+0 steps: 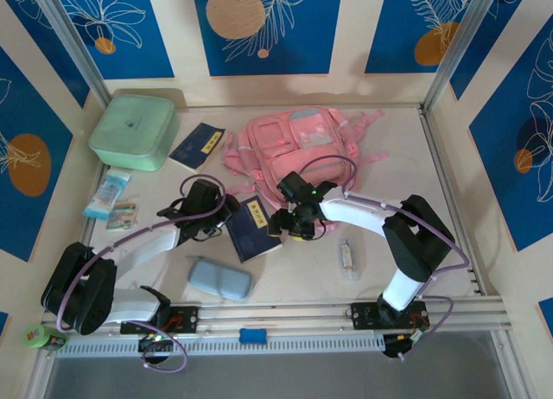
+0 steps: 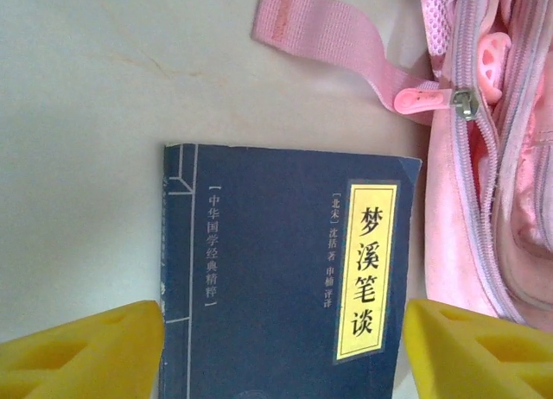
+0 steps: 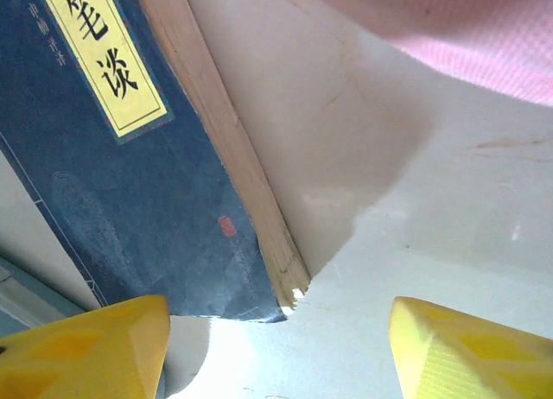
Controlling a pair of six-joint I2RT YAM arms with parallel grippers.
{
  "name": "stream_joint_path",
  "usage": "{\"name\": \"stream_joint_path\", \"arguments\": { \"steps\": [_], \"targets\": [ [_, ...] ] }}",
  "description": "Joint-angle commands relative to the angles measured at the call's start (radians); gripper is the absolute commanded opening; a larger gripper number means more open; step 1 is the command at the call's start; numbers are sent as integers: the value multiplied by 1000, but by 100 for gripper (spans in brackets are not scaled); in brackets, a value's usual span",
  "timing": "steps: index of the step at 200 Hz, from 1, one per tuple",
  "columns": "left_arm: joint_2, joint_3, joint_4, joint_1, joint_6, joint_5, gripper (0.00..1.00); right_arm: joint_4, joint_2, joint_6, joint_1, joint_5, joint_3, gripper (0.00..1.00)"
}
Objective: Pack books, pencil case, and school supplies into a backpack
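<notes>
The backpack [image 1: 302, 144] is pink with grey zip trim, and the books [image 1: 253, 228] are navy, each with a yellow label printed in black characters. The pencil case [image 1: 219, 279] is pale blue-grey, the box [image 1: 134, 131] mint green, the table [image 1: 302, 274] cream. The walls [image 1: 294, 36] carry deep blue panels with white leaf outlines and orange discs, and the arms [image 1: 363, 213] are white and black with purple cables and bright yellow fingers [image 2: 78, 351].

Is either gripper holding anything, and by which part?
Nothing is held. The left gripper stands open astride the navy book lying flat; the right gripper hangs open beside it.
</notes>
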Motion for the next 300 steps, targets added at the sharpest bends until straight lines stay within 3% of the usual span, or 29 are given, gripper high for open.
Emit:
{"name": "stream_joint_path", "arguments": {
  "steps": [1, 34, 101, 130, 178, 230, 300],
  "targets": [
    [1, -35, -58, -19, -33, -39, 73, -7, 37, -27, 23, -2, 51, 68],
    [14, -70, 1, -61, -71, -38, 72, 45, 113, -41, 20, 24, 95, 67],
    [78, -113, 126, -57, -78, -3, 69, 133, 184, -35, 48, -110, 163, 67],
    [61, -119, 108, -47, -64, -49, 65, 78, 192, -60, 40, -76, 191, 66],
    [94, -126, 159, -35, -52, -24, 59, 16, 239, -124, 49, -11, 225, 65],
    [117, -131, 209, -34, -36, 15, 56, 43, 279, -116, 57, -87, 256, 65],
    [124, -130, 193, -34, -25, 6, 55, 0, 221, -136, 64, -152, 321, 64]
  ]
}}
